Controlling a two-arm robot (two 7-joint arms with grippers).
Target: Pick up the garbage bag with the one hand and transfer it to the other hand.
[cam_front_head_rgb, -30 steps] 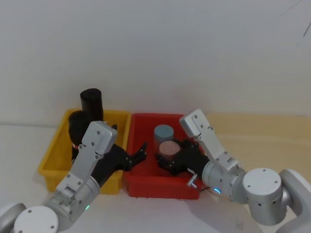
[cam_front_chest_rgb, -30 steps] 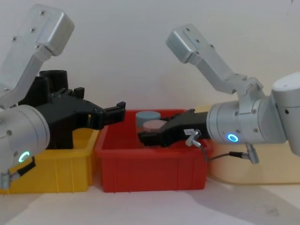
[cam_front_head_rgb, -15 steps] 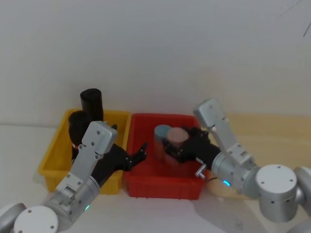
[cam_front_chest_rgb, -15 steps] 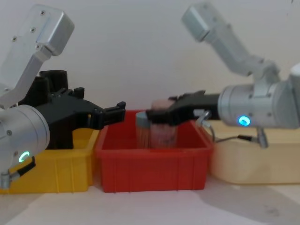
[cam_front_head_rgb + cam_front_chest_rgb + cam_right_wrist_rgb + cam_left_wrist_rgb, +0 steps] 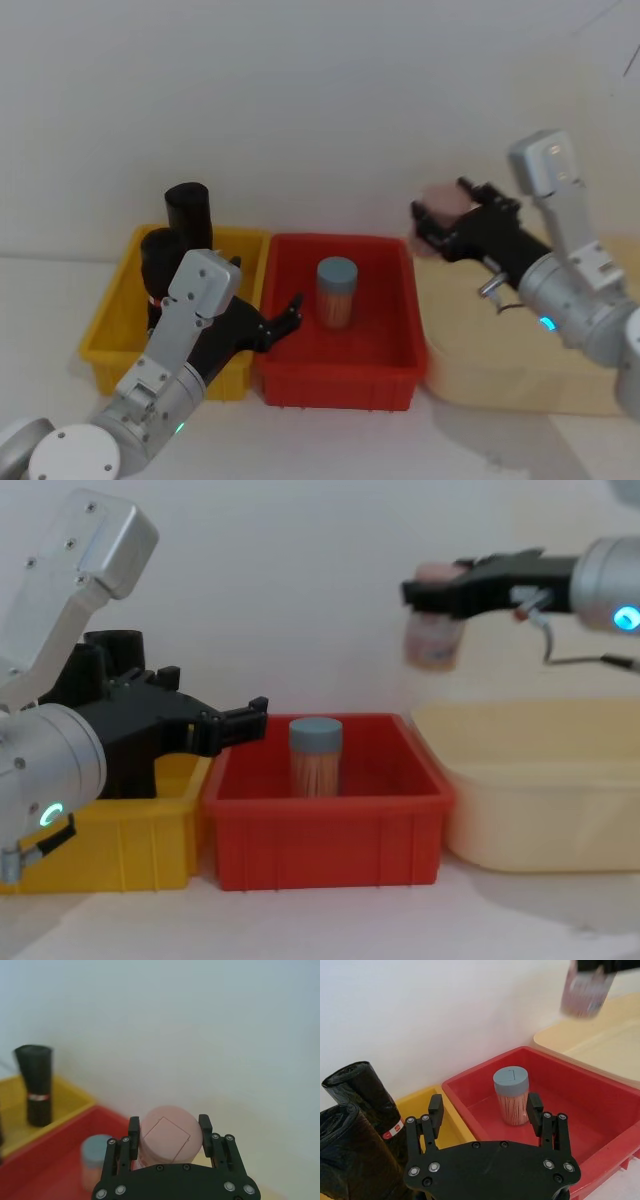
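Black slim-fingered left gripper (image 5: 250,720), on the silver arm with the green ring light: fingers spread, nothing between them, tips over the left rim of the red plastic bin (image 5: 335,385). Black slim-fingered right gripper (image 5: 425,592), on the silver arm with the blue ring light: high above the join of the red bin and the beige plastic bin (image 5: 540,810), pinching the round pink-lidded jar (image 5: 165,1136) at its top.

Count: bins 3, garbage-bag rolls 2, jars 2.

Bins stand in a row on the white table (image 5: 330,925): yellow plastic bin (image 5: 108,310) toward the left edge, red in the middle, beige toward the right edge, each just beside the next.

Yellow bin: both tall black cylinders of crinkly rolled plastic, upright, rear garbage-bag roll (image 5: 188,215) just beside front garbage-bag roll (image 5: 158,262), a small red label low on each. Neither is held.

Red bin: one clear blue-lidded jar (image 5: 337,292), upright, pale sticks inside.
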